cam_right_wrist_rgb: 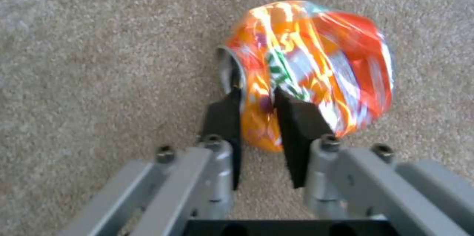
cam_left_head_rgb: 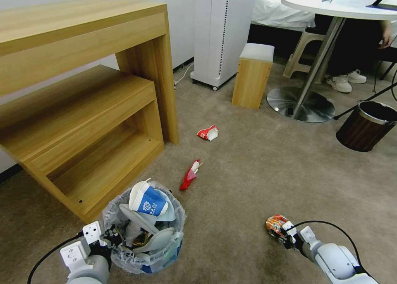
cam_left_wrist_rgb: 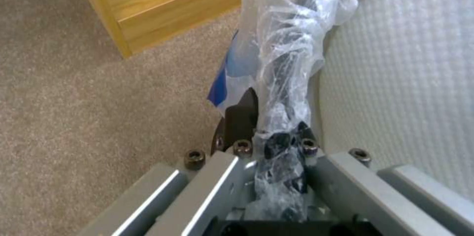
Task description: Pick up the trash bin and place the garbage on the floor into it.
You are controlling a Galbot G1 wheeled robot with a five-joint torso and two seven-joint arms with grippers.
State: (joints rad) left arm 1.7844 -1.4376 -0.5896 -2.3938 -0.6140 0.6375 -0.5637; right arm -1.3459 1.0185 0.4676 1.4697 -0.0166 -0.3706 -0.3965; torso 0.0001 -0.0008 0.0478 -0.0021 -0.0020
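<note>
The trash bin (cam_left_head_rgb: 144,251), lined with crinkled clear plastic, stands at the lower left holding white slippers and a blue-white paper cup (cam_left_head_rgb: 148,201). My left gripper (cam_left_head_rgb: 108,237) is shut on its rim; in the left wrist view the bin's plastic-wrapped rim (cam_left_wrist_rgb: 284,80) runs between the pads. My right gripper (cam_left_head_rgb: 283,233) is closing on an orange wrapper (cam_left_head_rgb: 275,224) just above the floor (cam_left_head_rgb: 248,184); in the right wrist view the orange wrapper (cam_right_wrist_rgb: 316,65) is between the pads at its near edge. A red wrapper (cam_left_head_rgb: 189,175) and a red-white paper cup (cam_left_head_rgb: 208,132) lie on the carpet farther ahead.
A wooden two-tier desk (cam_left_head_rgb: 82,102) stands at left, close to the bin. A white appliance (cam_left_head_rgb: 221,32), a wooden stool (cam_left_head_rgb: 253,75), a round table's base (cam_left_head_rgb: 300,104) and a dark brown bin (cam_left_head_rgb: 366,126) stand at the back. A seated person's shoes (cam_left_head_rgb: 345,80) are under the table.
</note>
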